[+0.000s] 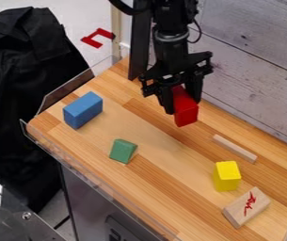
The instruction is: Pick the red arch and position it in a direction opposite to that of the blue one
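The one camera looks from above at a slant, facing down across the wooden desk (pixel 164 162), fairly near.

green block (pixel 123 150), yellow block (pixel 227 176), wooden strip (pixel 235 148)

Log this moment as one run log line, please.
held: red block, between jaws | blue block: left end of table | green block: nearer the camera than blue | yellow block: right of green | release: not yet

Nothing I can actually read from here
Red scrawl on the pale wooden block (pixel 236 212), a white mark on the black cloth (pixel 19 89), faint characters on the low dark panel (pixel 135 231).
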`<move>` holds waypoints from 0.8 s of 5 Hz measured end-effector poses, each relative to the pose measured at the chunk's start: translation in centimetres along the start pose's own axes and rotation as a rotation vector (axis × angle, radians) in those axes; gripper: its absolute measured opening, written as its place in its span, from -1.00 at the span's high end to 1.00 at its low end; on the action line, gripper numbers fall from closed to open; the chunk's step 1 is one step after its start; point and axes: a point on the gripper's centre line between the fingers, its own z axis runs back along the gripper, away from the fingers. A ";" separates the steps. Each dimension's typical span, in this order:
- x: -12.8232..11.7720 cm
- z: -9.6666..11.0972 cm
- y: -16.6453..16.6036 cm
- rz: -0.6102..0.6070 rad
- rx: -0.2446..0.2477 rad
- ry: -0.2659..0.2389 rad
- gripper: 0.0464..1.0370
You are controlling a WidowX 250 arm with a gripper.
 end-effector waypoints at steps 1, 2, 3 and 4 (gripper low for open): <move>1.6 -0.8 0.5 0.249 0.023 0.004 -0.08; 3.1 -1.1 1.0 0.448 0.018 -0.032 -0.08; 4.1 -1.9 1.5 0.518 0.040 -0.088 -0.08; 4.3 -3.0 1.9 0.535 0.074 -0.117 -0.08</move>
